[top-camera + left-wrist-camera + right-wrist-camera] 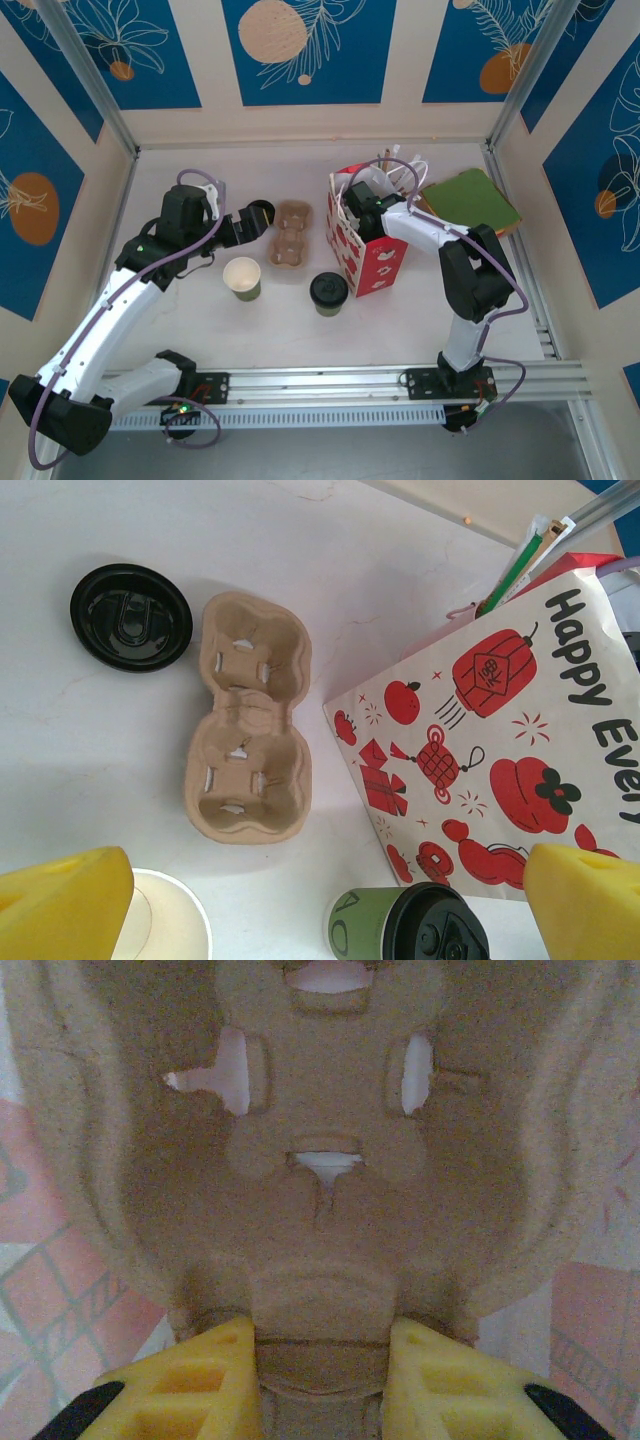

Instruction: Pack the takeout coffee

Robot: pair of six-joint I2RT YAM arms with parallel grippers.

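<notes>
right gripper is down inside the red-and-white paper bag, pinched on a brown moulded-pulp cup carrier. left gripper hangs wide apart. small green paper cup with a black plastic lid sits on the white table just beside the bag, so i'd say coffee's not packed yet.

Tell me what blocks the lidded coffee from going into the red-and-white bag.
The right gripper, shut on a pulp cup carrier, reaches into the open top of the bag, so it and the carrier block the way in. On the table, nothing lies between the takeout coffee and the bag.
</notes>
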